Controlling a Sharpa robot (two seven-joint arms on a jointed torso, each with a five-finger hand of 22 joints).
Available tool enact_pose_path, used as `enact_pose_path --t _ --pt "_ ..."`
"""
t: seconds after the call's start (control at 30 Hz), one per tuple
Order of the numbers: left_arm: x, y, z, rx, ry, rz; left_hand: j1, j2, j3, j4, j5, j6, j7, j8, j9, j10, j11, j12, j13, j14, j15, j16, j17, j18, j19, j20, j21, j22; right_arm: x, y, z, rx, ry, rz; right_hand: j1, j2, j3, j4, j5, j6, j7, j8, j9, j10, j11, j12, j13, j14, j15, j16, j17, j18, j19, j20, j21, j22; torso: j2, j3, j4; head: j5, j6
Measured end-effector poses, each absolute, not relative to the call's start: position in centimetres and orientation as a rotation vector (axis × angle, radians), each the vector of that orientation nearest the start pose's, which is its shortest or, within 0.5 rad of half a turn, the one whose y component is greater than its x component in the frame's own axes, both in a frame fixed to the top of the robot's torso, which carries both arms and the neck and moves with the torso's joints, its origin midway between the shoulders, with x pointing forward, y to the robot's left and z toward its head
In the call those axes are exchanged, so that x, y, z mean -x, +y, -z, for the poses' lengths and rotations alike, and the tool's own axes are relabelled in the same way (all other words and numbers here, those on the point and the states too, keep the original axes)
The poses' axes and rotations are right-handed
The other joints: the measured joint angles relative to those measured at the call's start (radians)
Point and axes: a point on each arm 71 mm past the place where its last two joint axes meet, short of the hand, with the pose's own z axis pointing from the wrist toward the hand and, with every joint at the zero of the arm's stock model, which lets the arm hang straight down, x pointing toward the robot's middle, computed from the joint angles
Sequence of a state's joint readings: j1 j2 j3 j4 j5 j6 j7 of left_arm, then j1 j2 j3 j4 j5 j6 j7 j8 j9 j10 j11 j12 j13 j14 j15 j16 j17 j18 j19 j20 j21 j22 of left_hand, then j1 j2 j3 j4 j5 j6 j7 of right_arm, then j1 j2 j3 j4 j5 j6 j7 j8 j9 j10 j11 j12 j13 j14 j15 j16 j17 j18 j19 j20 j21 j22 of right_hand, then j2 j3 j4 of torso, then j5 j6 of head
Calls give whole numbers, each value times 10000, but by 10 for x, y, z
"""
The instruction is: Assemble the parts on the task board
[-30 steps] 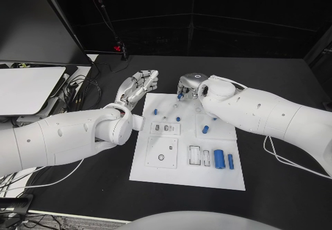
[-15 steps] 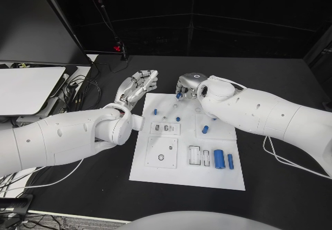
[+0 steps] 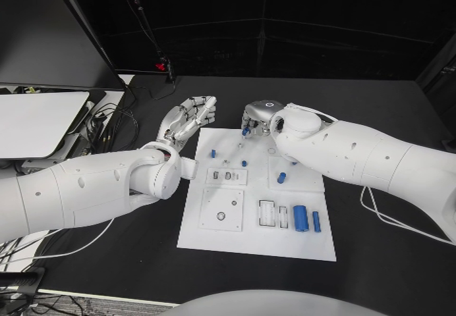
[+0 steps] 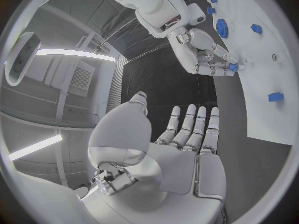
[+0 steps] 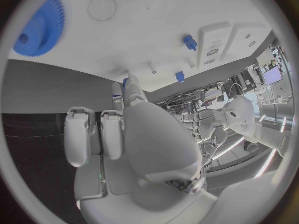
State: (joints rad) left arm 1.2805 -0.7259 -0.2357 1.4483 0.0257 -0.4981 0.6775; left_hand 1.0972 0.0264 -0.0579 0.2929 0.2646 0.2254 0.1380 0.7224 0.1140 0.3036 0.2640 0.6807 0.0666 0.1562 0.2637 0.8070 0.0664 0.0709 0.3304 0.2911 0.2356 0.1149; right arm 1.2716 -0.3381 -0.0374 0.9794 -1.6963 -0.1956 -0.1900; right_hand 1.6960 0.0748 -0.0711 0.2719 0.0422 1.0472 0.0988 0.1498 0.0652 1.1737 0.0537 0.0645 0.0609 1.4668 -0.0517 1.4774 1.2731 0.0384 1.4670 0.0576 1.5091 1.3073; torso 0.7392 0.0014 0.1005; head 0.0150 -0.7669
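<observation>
White left hand [image 3: 193, 113] sits off the task board [image 3: 249, 230]'s far-left corner, over black table [image 3: 380, 263], fingers straight and side by side, holding nothing; left wrist view shows same: palm flat, fingers [image 4: 187, 129] extended together, nothing in them. Right hand [image 3: 255, 118] is at board's far edge, w/ white forearm slanting across board's right side; its fingertips pinch a small blue part [image 4: 233, 67] just at the board edge, seen clearly from left wrist cam. Blue gear [image 5: 39, 27] lies flat on board near that hand. Other blue parts: small pegs [image 3: 213, 153] stand mid-board, large blue cylinder [image 3: 300, 218] and thinner one lie side by side near board's near-right corner.
</observation>
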Motion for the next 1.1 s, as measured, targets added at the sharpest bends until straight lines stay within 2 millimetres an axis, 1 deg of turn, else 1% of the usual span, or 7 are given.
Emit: enact_pose_path --t 0.17,0.23,0.33,0.8,0.83,0.93,1.1 --pt "-494 187 194 9161 12528 14663 0 0 0 0 0 0 0 0 0 0 0 0 0 0 0 0 0 -1 0 0 0 -1 -575 -88 175 3697 16298 -3598 0 0 27 27 -4 -3 -1 -2 -2 -4 -4 0 0 0 0 0 -25 1 0 0 -39 0 0 2 0 10 -8" --pt "-494 187 194 9160 12528 14664 0 0 0 0 0 0 0 0 0 0 0 0 0 0 0 0 0 0 0 0 0 -1 -576 -88 175 3695 16328 -3557 0 0 28 28 7 -4 -2 -5 -3 -38 -38 0 0 0 0 0 -29 1 0 0 -39 0 0 3 0 11 -14" --pt "-494 187 194 9160 12529 14666 0 0 0 0 0 0 0 0 0 0 0 0 0 0 0 0 1 0 0 0 0 -1 -575 -88 175 3704 16372 -3501 0 0 28 28 20 -5 -3 -28 -5 -74 0 0 0 0 0 0 -42 1 0 0 -39 0 0 4 0 11 -16" --pt "-494 186 194 9157 12532 14674 0 0 0 0 0 0 0 0 1 0 0 0 1 0 0 0 1 0 0 0 0 -1 -575 -85 176 3748 16381 -3479 0 0 27 28 20 -9 -4 -30 -12 -74 -1 0 0 0 0 0 -53 0 0 0 -38 0 0 0 -1 1 -41" --pt "-494 186 194 9157 12532 14674 0 0 0 0 0 0 0 0 0 0 0 0 1 0 0 0 1 0 0 0 0 -1 -575 -85 176 3752 16380 -3481 38 -37 27 28 20 -10 -4 -30 -12 -74 0 0 0 0 0 0 -53 1 0 0 -39 1 0 0 -2 0 -41" --pt "-494 186 194 9157 12532 14675 0 0 0 0 0 0 0 0 0 0 0 0 1 0 0 0 1 0 0 0 0 -1 -575 -84 176 3759 16377 -3485 38 -38 27 27 19 -11 -4 -31 -10 -145 0 0 0 0 0 0 -62 0 0 0 -39 8 0 0 -1 -1 -42" --pt "-494 186 194 9157 12532 14675 39 39 0 0 0 0 0 0 -18 0 0 38 1 0 0 0 2 -1 0 0 0 -2 -575 -84 176 3766 16376 -3486 38 -38 55 55 19 -71 36 -145 4 -233 19 0 0 0 0 0 -85 0 0 0 -38 7 0 0 0 16 -42"
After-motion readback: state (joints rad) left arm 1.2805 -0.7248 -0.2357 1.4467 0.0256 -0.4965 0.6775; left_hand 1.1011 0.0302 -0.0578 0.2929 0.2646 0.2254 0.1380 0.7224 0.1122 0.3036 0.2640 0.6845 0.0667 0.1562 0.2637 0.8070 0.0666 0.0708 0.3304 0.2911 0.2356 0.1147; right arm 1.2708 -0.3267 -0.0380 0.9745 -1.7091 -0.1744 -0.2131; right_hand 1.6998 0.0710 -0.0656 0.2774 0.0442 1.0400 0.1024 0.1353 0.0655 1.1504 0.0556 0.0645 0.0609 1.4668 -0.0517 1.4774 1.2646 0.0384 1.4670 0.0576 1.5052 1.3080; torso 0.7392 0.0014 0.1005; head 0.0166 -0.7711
